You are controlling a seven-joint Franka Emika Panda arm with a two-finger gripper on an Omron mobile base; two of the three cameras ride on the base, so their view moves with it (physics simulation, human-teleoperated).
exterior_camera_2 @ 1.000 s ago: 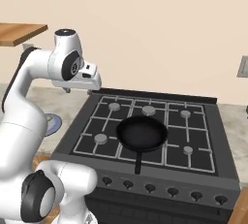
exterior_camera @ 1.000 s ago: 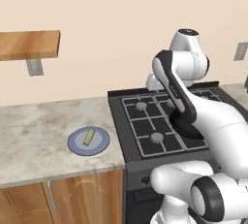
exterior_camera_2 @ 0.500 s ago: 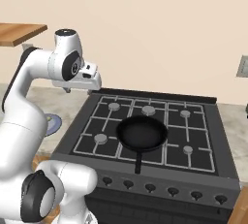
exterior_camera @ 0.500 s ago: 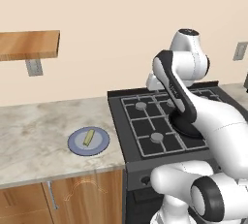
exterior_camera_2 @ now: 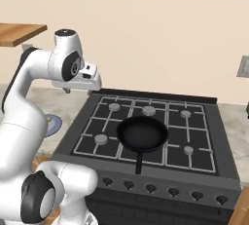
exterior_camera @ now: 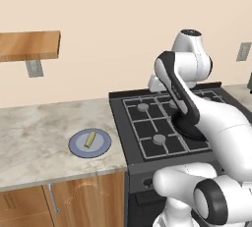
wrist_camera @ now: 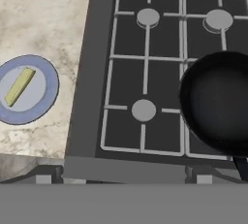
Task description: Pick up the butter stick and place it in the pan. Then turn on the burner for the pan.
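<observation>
No visible change: arm holds high over the stove, jaws released, empty. Butter stick untouched on plate; pan empty. Approach pending.

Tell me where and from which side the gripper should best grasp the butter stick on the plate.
Probably from straight above, at the middle of the butter stick, jaws closing across its narrow width. It lies flat and slightly diagonal on the blue plate on the counter, so a side approach would likely meet the plate first.
</observation>
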